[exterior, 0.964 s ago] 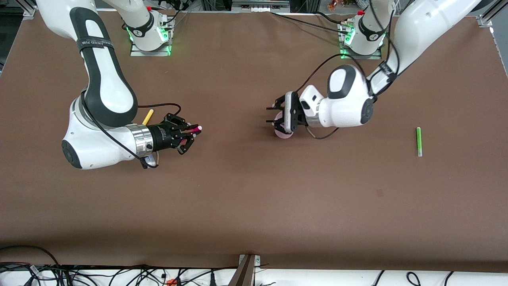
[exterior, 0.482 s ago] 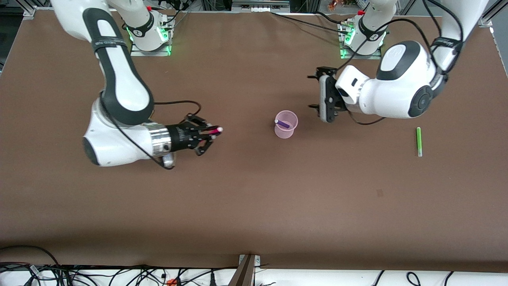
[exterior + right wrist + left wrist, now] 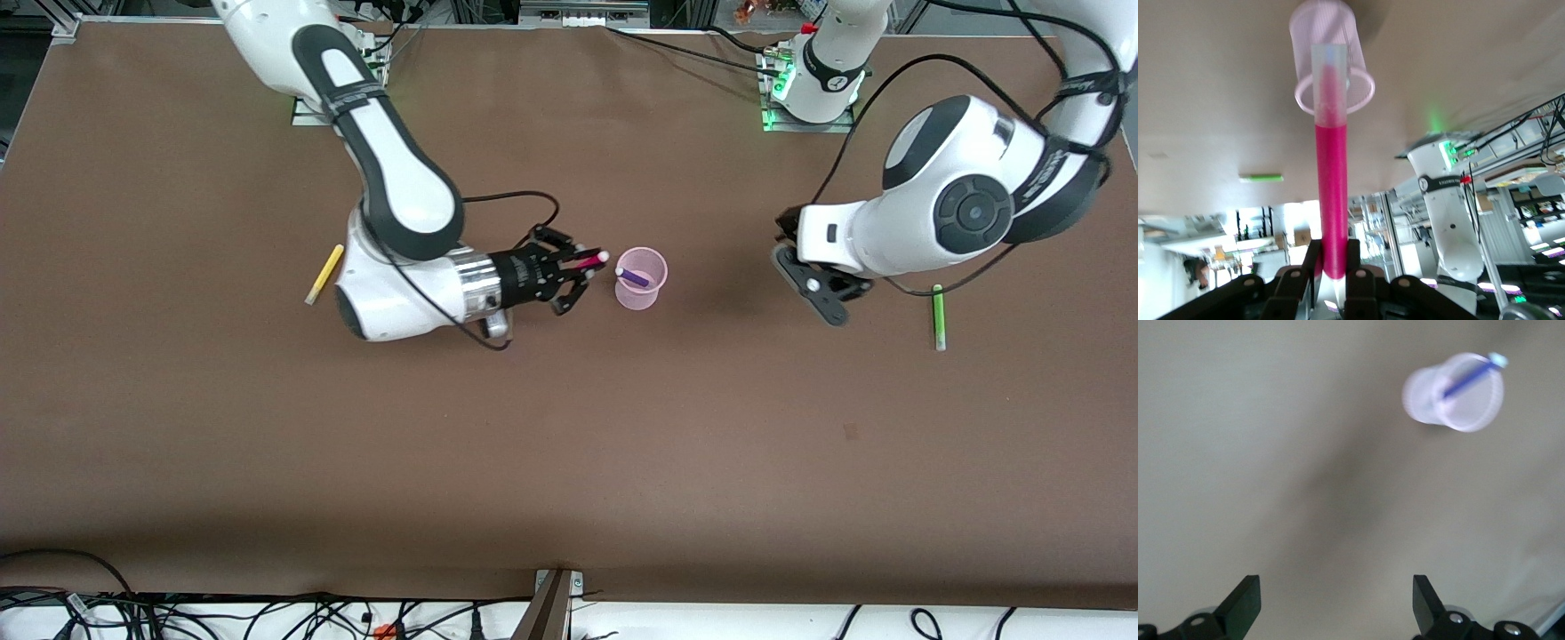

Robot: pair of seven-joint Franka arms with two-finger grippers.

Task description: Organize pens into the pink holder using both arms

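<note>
Right pincer brings a magenta pen toward the pink holder.

The right arm reaches high over the table, tilted downward, its right pincer (image 3: 582, 267) clamped on the magenta pen (image 3: 590, 260), whose pale tip points toward the pink holder (image 3: 642, 278) on the tabletop (image 3: 569, 444). A dark purple pen (image 3: 632, 276) leans inside the holder. The left arm hangs bent, its left pincer (image 3: 813, 286) spread wide and empty, near the lime green pen (image 3: 937, 316). The yellow pen (image 3: 324, 274) lies beside the right arm's elbow.
</note>
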